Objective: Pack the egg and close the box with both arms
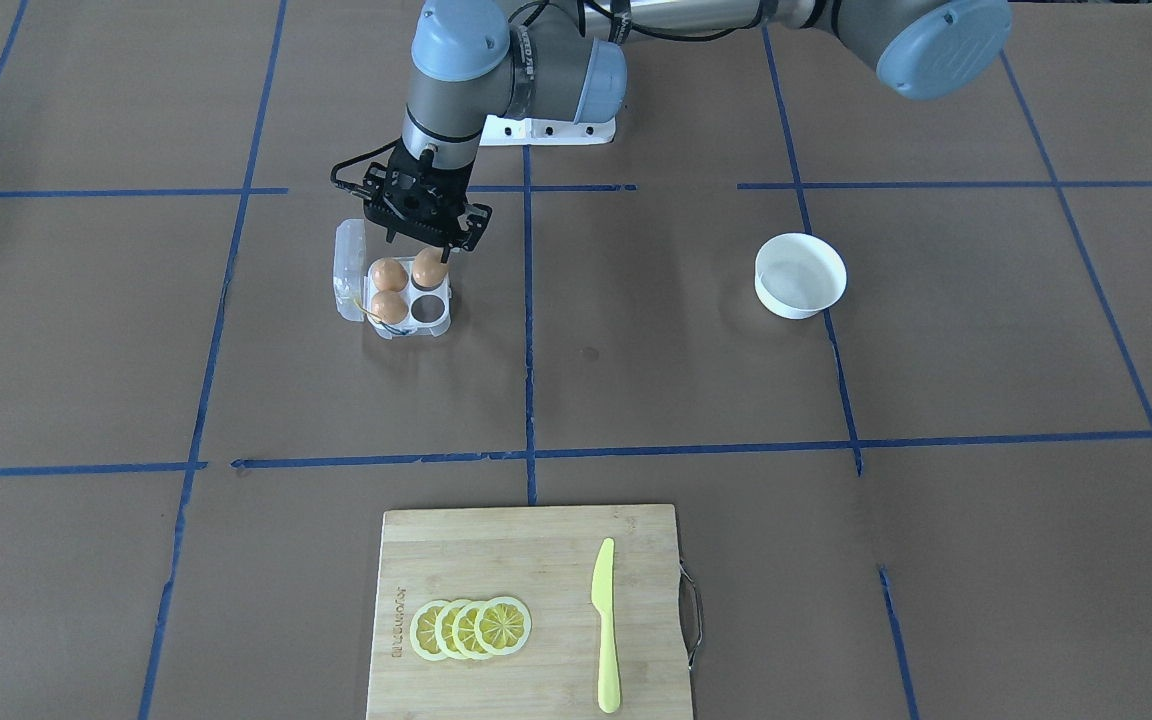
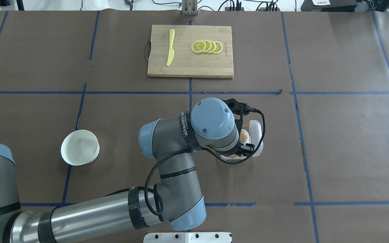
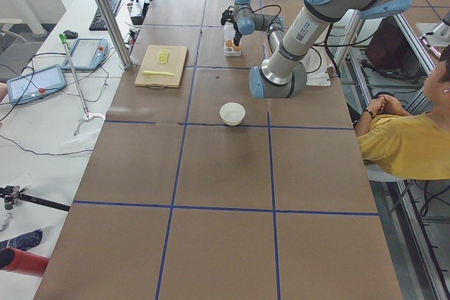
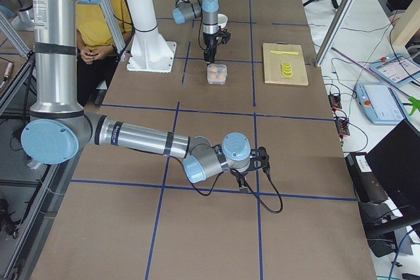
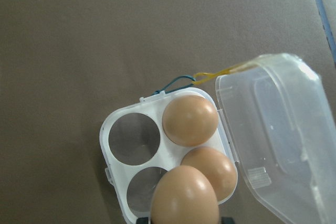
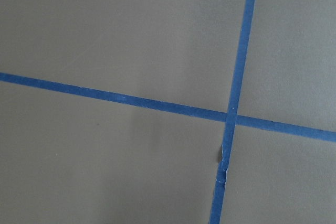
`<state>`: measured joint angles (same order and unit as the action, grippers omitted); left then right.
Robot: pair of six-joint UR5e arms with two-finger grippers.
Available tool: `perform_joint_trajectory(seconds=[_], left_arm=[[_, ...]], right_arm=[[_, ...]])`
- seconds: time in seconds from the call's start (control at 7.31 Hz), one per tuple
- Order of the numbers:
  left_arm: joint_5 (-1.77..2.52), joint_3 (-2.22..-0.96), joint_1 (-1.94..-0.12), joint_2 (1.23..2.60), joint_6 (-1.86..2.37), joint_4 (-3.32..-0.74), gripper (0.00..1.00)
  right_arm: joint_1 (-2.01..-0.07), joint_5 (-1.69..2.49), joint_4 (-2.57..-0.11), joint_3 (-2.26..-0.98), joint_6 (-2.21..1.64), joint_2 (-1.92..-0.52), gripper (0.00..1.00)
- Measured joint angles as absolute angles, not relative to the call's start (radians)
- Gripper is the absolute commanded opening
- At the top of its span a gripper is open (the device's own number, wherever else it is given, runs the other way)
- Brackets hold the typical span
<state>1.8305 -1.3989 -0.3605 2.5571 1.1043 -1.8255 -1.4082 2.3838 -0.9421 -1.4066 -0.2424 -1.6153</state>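
Note:
The clear four-cell box sits open on the table, its lid folded out to the side. Two eggs fill the cells next to the lid; the other two cells are empty. My left gripper reaches across and is opening around a third egg, just above an empty cell. In the left wrist view this egg hangs over the box, with the yellow string at the hinge. My right gripper hovers low over bare table, far from the box; it is open.
A white bowl stands on the other side of the table's middle. A wooden cutting board with lemon slices and a yellow knife lies at the operators' edge. A seated person is beside the table.

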Motion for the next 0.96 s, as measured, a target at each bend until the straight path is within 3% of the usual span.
perform_joint_trajectory(seconds=[0.41, 0.96], left_arm=[[1.820, -1.418, -0.364, 2.551, 1.106, -1.821, 0.99], [1.834, -1.656, -0.473, 2.393, 1.042, -1.769, 0.99]], right_arm=[[-1.408, 2.386, -0.943, -1.407, -0.250, -1.615, 1.00], [-1.317, 2.433, -0.872, -1.513, -0.552, -1.628, 1.00]])
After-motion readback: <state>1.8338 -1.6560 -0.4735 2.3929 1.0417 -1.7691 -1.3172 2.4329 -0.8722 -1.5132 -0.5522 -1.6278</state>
